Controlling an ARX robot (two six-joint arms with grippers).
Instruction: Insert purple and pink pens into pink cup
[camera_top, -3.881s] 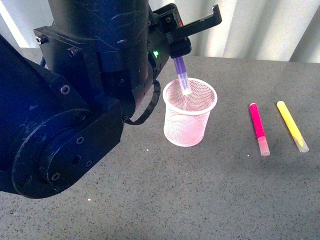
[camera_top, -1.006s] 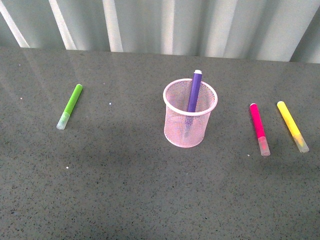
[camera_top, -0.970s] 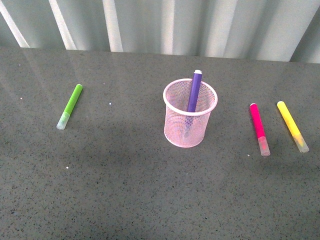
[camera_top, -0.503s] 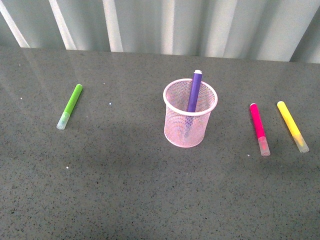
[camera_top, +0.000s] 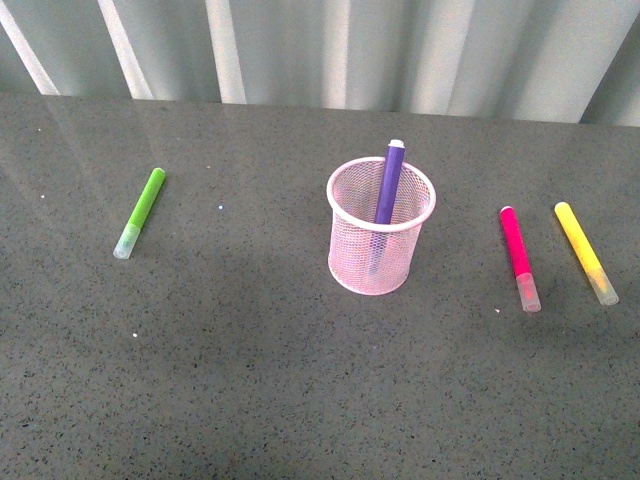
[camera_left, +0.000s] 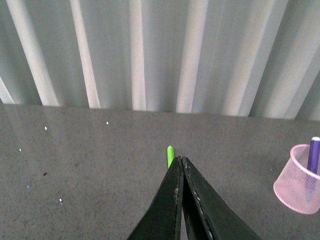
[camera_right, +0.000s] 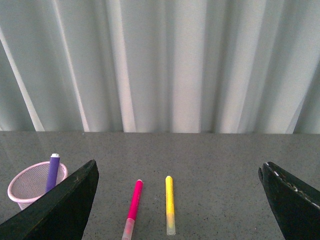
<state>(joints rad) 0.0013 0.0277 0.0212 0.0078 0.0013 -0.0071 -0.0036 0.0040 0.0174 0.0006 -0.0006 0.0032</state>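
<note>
I see the pink cup (camera_top: 350, 250), pale wire mesh, standing upright on the bench (camera_top: 250, 350). The purple pen (camera_top: 389, 185) stands inside it, leaning toward 12 o'clock, its top end above the rim. The pink pen (camera_top: 518, 258) lies flat at the cup's 3 o'clock, apart from it, with its frosted cap toward 6 o'clock.

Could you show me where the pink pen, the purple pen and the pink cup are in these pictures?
pink pen (camera_top: 516, 247): front view, on its magenta barrel.
purple pen (camera_top: 390, 180): front view, on the barrel, in the cup's mouth.
pink cup (camera_top: 348, 250): front view, on its mesh wall.
</note>
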